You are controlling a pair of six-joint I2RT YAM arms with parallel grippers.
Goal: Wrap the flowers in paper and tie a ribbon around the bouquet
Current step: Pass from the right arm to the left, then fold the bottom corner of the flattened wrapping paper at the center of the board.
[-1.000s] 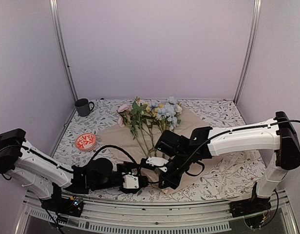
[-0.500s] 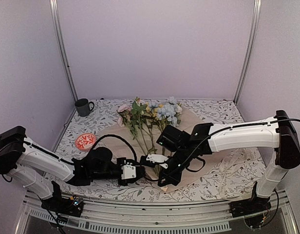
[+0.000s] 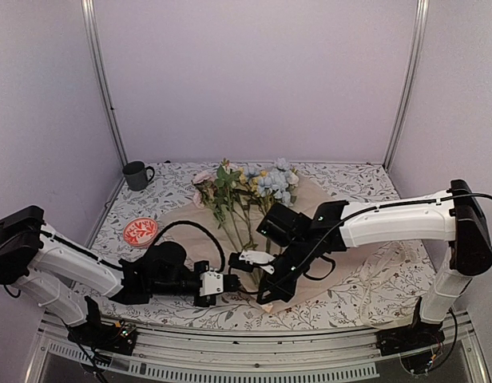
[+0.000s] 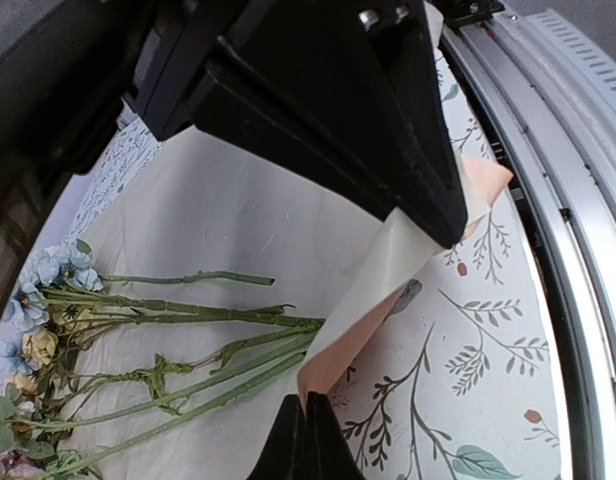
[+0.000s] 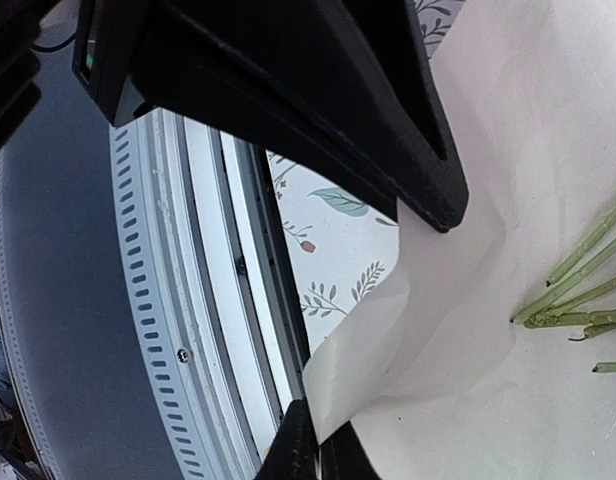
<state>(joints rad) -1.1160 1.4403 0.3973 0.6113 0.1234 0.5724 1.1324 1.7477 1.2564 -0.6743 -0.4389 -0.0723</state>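
One paper point(image 3: 311, 191), seemingly one bunch of flowers point(image 3: 244, 185), one mug point(image 3: 136, 175), one dish point(image 3: 140, 231)

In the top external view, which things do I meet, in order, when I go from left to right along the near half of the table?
The red-and-white dish → left gripper → right gripper. The paper and the flowers spread across both grippers, so they are left out.

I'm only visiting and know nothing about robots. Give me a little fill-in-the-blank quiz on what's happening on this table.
1. The flowers lie on the peach paper, stems pointing ____ the left tool and right tool.
2. Each tool pinches the near edge of the ____.
3. The dark mug stands in the far ____ corner.
Missing words: toward; paper; left.
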